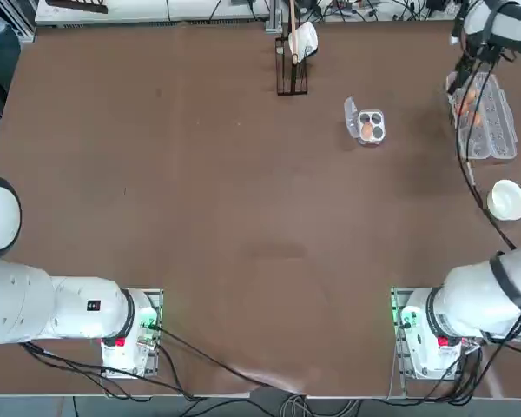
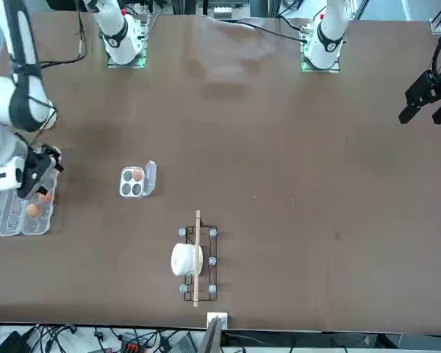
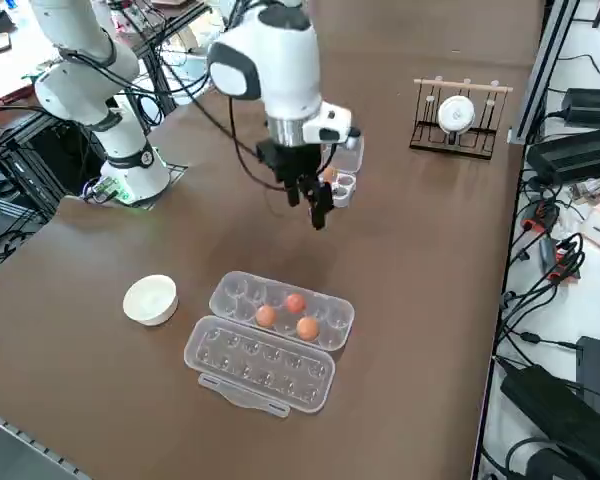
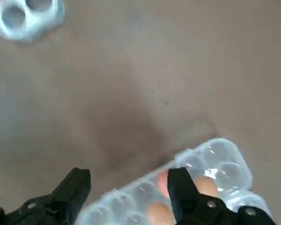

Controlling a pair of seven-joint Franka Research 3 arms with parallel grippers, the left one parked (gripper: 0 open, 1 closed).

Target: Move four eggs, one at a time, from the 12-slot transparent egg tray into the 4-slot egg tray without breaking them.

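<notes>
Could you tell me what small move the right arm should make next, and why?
Probably lower the open right gripper onto one of the three eggs left in the 12-slot tray. It holds nothing and hangs above and short of that tray, while the 4-slot tray holds only one egg.

Nothing lies between the gripper [image 3: 316, 207] and the long egg tray [image 3: 280, 312] below it; beside it, bare tabletop [image 3: 430, 250] lies open.

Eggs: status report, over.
Right gripper open, empty, above the table beside the 12-slot tray. Three eggs in that tray, one egg in the 4-slot tray. Path clear.
</notes>
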